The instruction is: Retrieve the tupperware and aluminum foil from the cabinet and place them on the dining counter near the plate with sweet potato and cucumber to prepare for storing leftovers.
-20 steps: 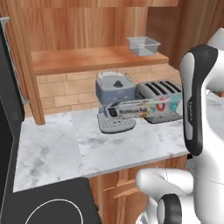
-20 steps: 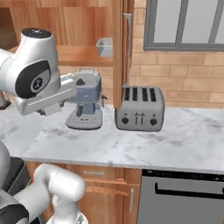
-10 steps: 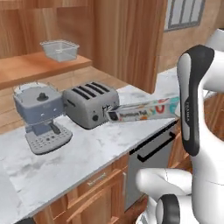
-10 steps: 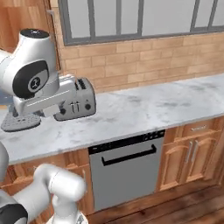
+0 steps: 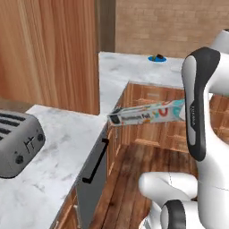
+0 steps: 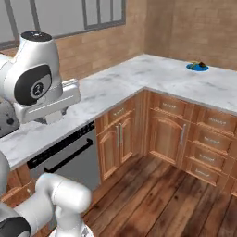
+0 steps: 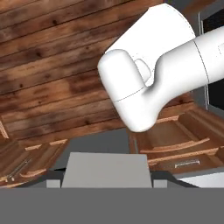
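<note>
Light-blue long narrow aluminum foil carton [image 5: 147, 113] hangs level above wood-plank floor [image 5: 134, 179], beside veined white marble counter [image 5: 58, 147] | tool hidden behind white arm, grip cannot be told | silver slotted toaster [image 5: 18, 143] on counter.

light: even, bright | shadows: faint | focus: sharp, rendered | glare: none

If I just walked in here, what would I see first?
Probably the aluminum foil, a long light-blue box held out level in the air beside the robot's white arm, over the wooden floor. Next, the silver toaster on the marble worktop at the left of the left base view. Far off, a small blue plate with food sits on the long counter.
</note>
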You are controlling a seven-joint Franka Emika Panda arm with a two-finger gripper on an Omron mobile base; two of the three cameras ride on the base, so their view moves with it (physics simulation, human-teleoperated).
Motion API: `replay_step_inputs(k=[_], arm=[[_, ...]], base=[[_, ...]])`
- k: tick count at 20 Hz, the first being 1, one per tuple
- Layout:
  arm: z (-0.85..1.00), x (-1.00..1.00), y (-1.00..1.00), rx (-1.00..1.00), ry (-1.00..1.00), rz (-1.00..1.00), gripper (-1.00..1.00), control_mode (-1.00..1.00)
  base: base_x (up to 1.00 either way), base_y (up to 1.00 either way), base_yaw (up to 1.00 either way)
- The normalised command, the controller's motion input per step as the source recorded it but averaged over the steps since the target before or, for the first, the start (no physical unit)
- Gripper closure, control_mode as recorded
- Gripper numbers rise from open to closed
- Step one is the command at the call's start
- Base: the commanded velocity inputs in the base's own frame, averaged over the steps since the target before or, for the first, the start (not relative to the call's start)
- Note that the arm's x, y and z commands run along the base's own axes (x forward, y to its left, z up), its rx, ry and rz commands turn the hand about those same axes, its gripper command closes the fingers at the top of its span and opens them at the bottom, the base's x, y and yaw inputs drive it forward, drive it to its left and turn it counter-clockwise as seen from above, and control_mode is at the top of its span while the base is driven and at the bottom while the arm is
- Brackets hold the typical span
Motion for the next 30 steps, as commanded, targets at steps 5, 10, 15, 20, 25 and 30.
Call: replay_step_inputs(k=[5, 10, 15, 20, 25, 30], arm=[[0.0, 0.0, 0.0, 0.0, 0.0, 0.0, 1.0, 1.0], [0.0, 0.0, 0.0, 0.0, 0.0, 0.0, 1.0, 1.0], [0.0, 0.0, 0.0, 0.0, 0.0, 0.0, 1.0, 1.0], [0.0, 0.0, 0.0, 0.0, 0.0, 0.0, 1.0, 1.0], [0.0, 0.0, 0.0, 0.0, 0.0, 0.0, 1.0, 1.0], [0.0, 0.0, 0.0, 0.0, 0.0, 0.0, 1.0, 1.0]], base=[[0.0, 0.0, -0.92], [0.01, 0.0, -0.87], [0.28, 0.0, -0.74], [0.8, 0.0, -0.54], [1.0, -0.09, -0.39], [1.0, -0.38, -0.21]])
